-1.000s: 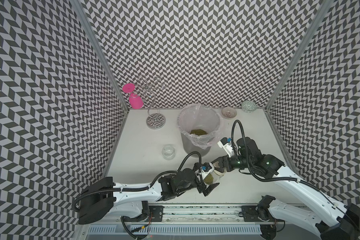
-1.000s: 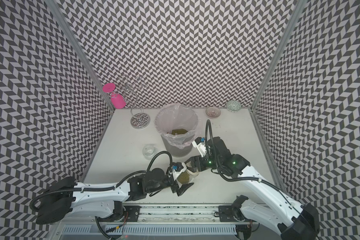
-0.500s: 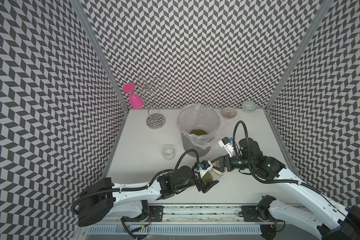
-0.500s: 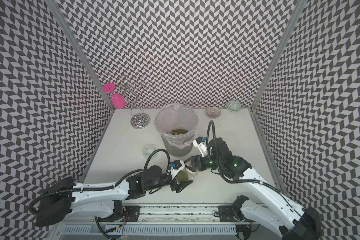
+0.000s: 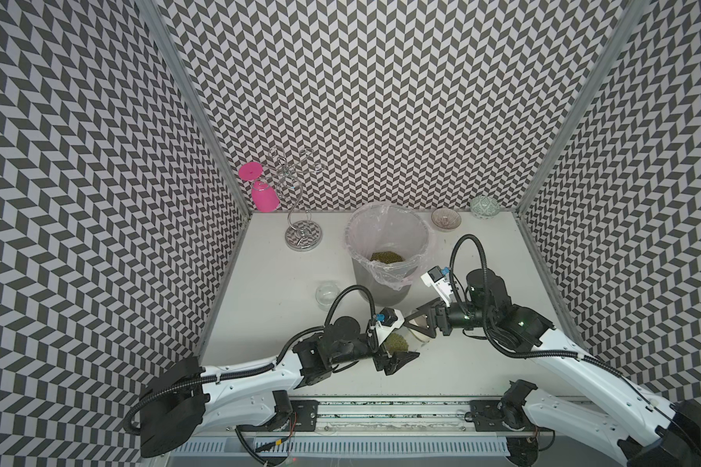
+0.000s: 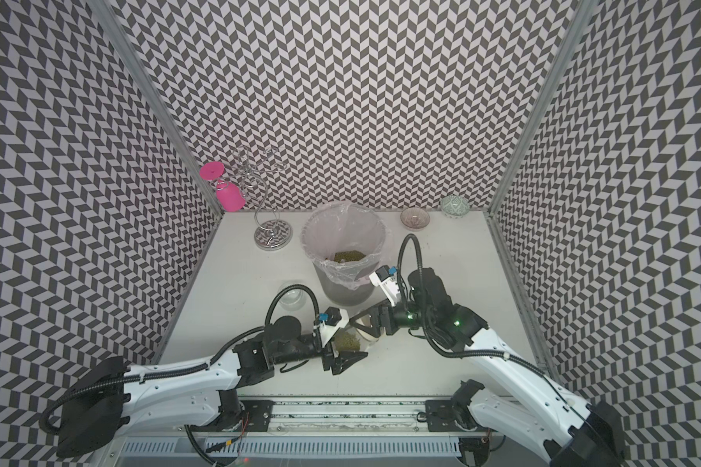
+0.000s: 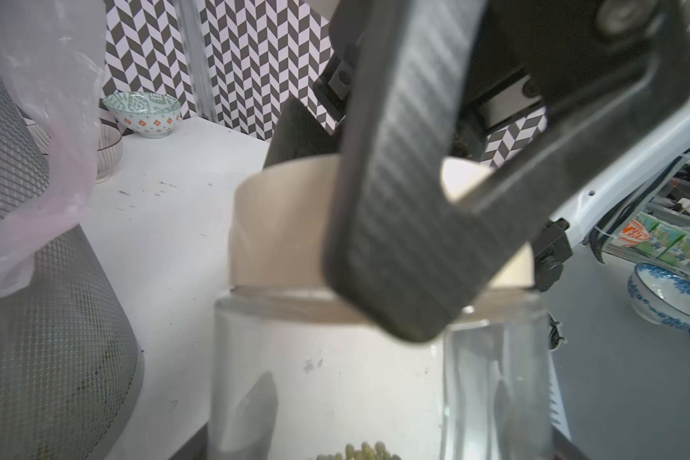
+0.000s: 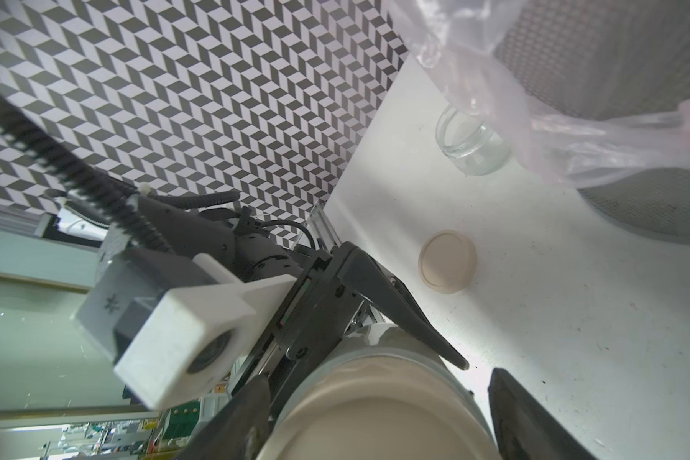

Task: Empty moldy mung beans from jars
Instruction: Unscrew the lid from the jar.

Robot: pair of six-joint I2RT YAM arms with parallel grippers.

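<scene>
now, left gripper (image 5: 402, 343) narrowed, clasping jar (image 5: 395, 344)

In both top views the left wrist's camera mount (image 5: 389, 325) covers much of the held jar (image 5: 398, 343), and we cannot see the far finger of the left pincer (image 5: 405, 341) beneath it. The lid (image 5: 419, 323) shows only as a pale patch inside the right pincer (image 5: 415, 329). In the left wrist view the picture's edge cuts the jar off, leaving a few mung beans (image 7: 359, 452) in sight, and the right pincer's blurred finger (image 7: 395, 207) masks half the lid. In the right wrist view the lid hides the jar's body. Whether the lid sits tight, we cannot tell.
</scene>
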